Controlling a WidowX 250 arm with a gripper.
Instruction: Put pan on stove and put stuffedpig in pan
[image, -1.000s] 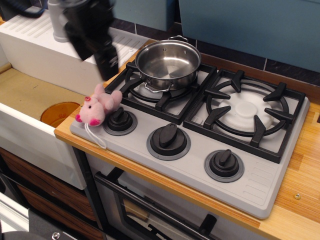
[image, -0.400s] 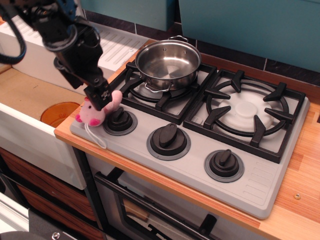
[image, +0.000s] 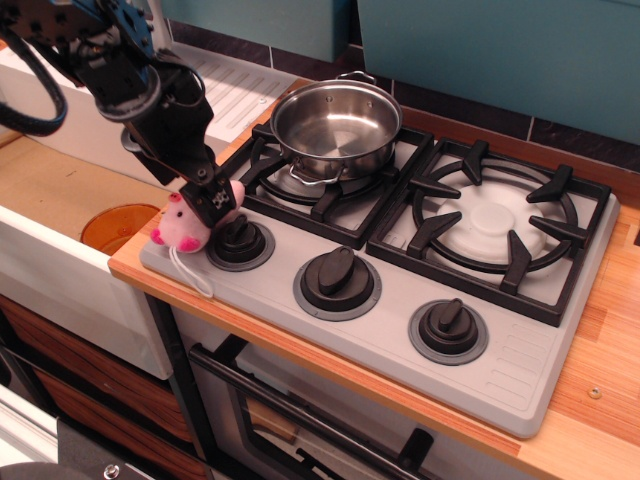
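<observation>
The steel pan (image: 336, 128) stands upright on the left rear burner of the grey stove (image: 520, 370) and is empty. The pink stuffedpig (image: 183, 226) lies at the stove's front left corner beside the leftmost knob (image: 240, 241), with its white string (image: 190, 272) trailing forward. My black gripper (image: 214, 200) reaches down from the upper left onto the pig's body. Its jaws stand apart around the pig, with one finger (image: 220, 201) in front of the body and the other mostly hidden behind it. The pig rests on the stove.
A white sink (image: 60, 270) with an orange bowl (image: 118, 226) lies left of the stove. Two more knobs (image: 337, 280) (image: 448, 329) line the stove's front. The right burner grate (image: 495, 228) is bare. A wooden counter (image: 600, 400) borders the stove on the right.
My gripper has come down from above the sink's back edge to the pig, moving lower and slightly right in the last half second. The pig and pan have not moved.
</observation>
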